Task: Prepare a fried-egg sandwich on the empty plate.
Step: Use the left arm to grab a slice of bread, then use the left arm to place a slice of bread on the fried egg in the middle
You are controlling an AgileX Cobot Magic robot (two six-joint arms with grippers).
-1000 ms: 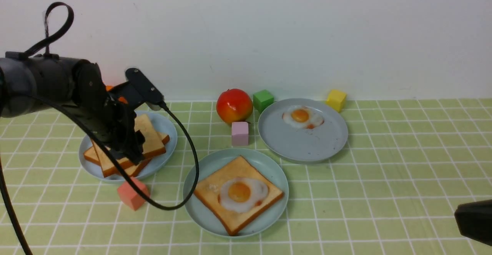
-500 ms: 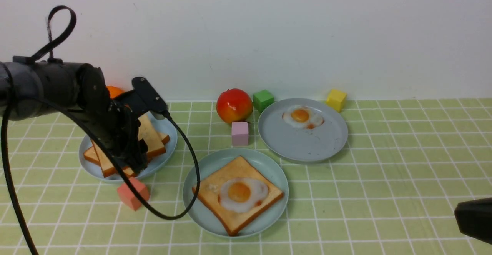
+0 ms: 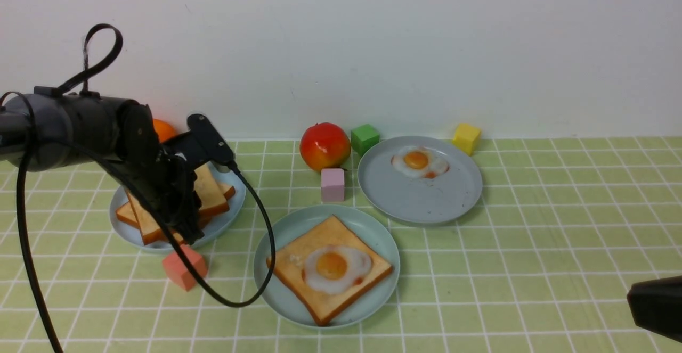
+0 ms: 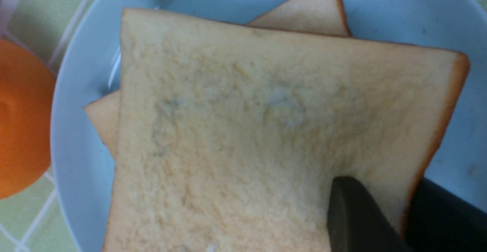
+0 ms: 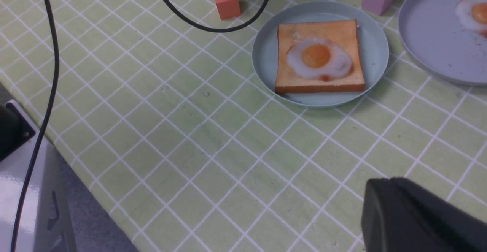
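Left of the teal plate (image 3: pixel 273 240), the left claw (image 3: pixel 184 224) straddles the near edge of the top toast slice (image 3: pixel 209 189) on a greyish plate (image 3: pixel 232 181); I cannot tell whether it is pinching. The teal plate carries toast (image 3: pixel 290 269) topped with egg (image 3: pixel 333 268). Right of it, over the worktop (image 3: pixel 533 236), the right claw (image 3: pixel 658 305) is shut on nothing.

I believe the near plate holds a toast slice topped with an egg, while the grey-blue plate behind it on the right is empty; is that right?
Not quite. The grey-blue plate is not empty: a second fried egg lies on it near its far rim, as the front view shows. The near plate does hold a toast slice topped with an egg.
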